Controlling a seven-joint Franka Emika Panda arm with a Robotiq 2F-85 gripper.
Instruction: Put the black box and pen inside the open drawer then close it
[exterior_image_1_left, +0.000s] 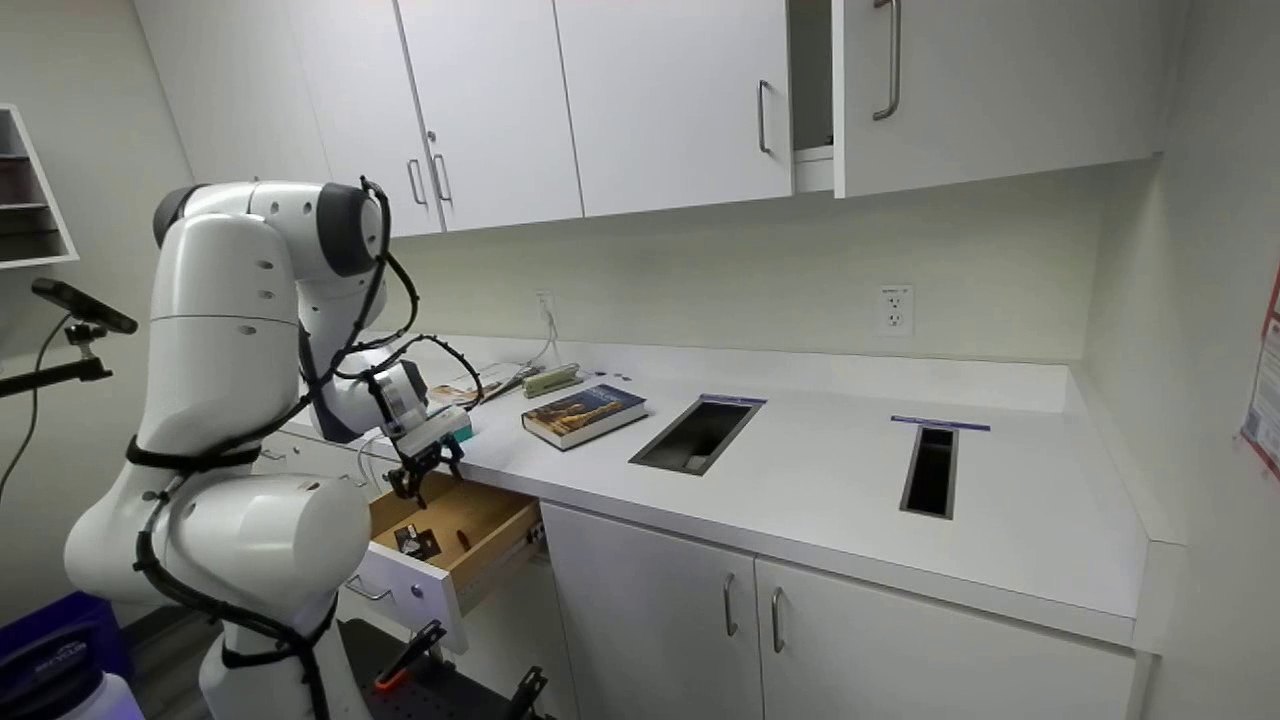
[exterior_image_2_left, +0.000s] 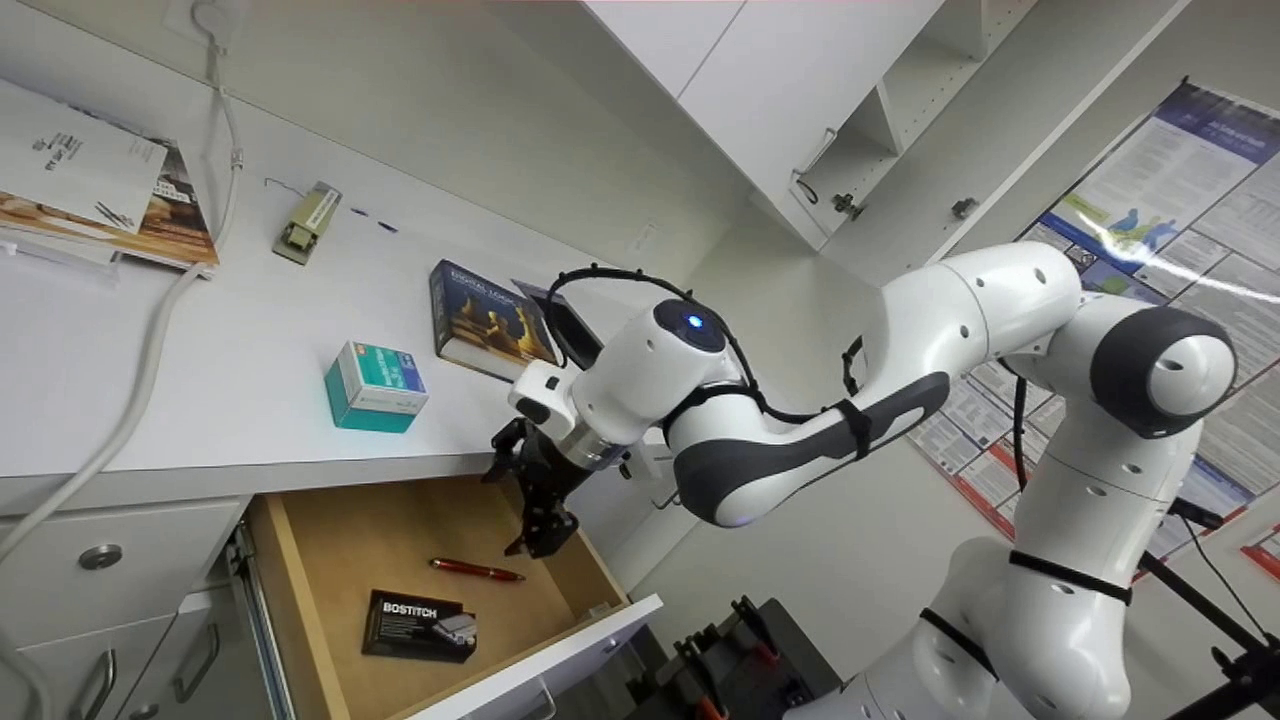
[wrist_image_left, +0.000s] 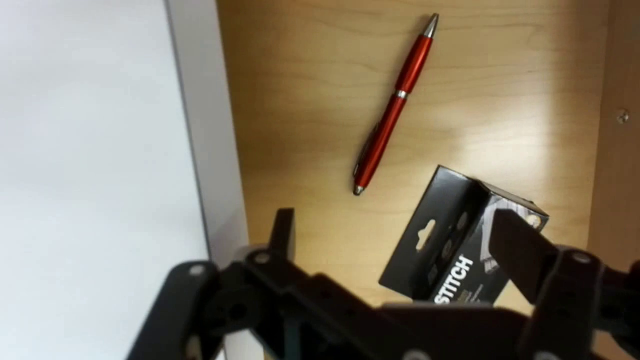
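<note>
The drawer (exterior_image_1_left: 500, 552) is pulled open and shows its wooden floor in both exterior views (exterior_image_2_left: 330, 560). The black box (exterior_image_2_left: 415, 625), printed BOSTITCH, lies on the drawer floor near the front. It also shows in the wrist view (wrist_image_left: 462, 255), partly covered by a finger and the gripper body. The red pen (exterior_image_2_left: 475, 570) lies flat on the drawer floor, apart from the box, and shows whole in the wrist view (wrist_image_left: 392, 112). My gripper (wrist_image_left: 395, 220) is open with nothing between its fingers. It hangs above the drawer's back part, near the worktop edge (exterior_image_2_left: 515, 505).
The white worktop (wrist_image_left: 100, 150) overhangs the drawer's back. On it are a book (exterior_image_1_left: 585, 415), a teal-and-white box (exterior_image_2_left: 375, 388), a green stapler-like item (exterior_image_2_left: 307, 222), papers and a cable. Clamps on a black stand (exterior_image_1_left: 410, 655) are below the drawer front.
</note>
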